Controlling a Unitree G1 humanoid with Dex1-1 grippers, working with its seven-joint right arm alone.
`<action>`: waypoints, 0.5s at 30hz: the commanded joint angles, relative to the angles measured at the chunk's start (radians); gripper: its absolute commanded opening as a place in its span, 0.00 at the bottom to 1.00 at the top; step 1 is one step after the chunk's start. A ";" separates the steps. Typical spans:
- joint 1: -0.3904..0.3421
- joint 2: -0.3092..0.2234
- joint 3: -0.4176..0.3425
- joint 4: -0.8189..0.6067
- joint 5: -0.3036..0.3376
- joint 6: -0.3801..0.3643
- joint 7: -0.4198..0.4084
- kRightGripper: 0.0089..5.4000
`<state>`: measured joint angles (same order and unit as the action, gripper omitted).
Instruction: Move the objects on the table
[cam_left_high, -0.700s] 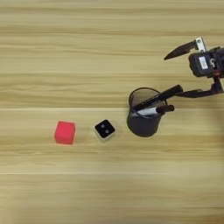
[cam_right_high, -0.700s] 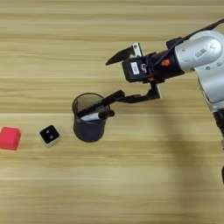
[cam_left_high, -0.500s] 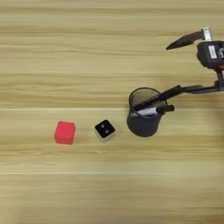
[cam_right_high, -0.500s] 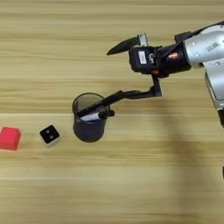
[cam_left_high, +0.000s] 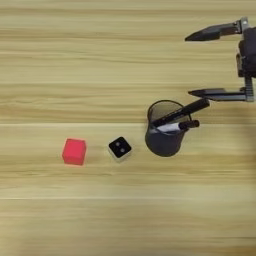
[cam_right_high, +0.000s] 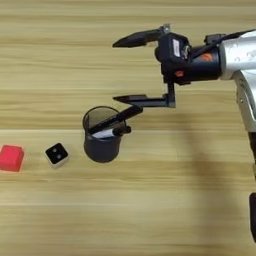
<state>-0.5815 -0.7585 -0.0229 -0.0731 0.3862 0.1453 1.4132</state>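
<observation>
Pincer (cam_right_high: 120, 68) of two long black fingers stands wide open and empty at the end of the silver forearm (cam_right_high: 235, 55), which reaches in from three o'clock; one finger points toward nine o'clock well above the black mesh pen cup (cam_right_high: 102, 135), the other ends just at one o'clock of the cup's rim, close over the black markers (cam_right_high: 116, 120) that lean out of it toward two o'clock. Whether that lower fingertip touches a marker is hard to tell from above. On the light wooden plank-grained desk (cam_right_high: 150, 210) the cup sits near the middle, with the small white cube with a black two-dotted top (cam_right_high: 57, 154) just at eight o'clock of it and the small red cube (cam_right_high: 11, 158) further out toward nine o'clock, all three apart from one another. If the cup is the next thing to move, a good grasp would probably bring the open fingers down to straddle the cup's wall from the three o'clock side, below the leaning markers, so that they are not knocked out or used as a lever that tips the light mesh cup. Closing slowly and lifting straight should also keep the cup from sliding into the nearby dotted cube.
</observation>
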 joint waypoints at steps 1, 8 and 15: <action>-0.002 -0.011 -0.078 -0.064 0.079 0.046 -0.065 1.00; 0.071 0.019 -0.140 -0.024 0.140 0.030 -0.060 1.00; 0.099 0.020 -0.202 0.156 0.200 -0.026 0.053 1.00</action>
<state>-0.4432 -0.6997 -0.1738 0.0490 0.5702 0.1563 1.4678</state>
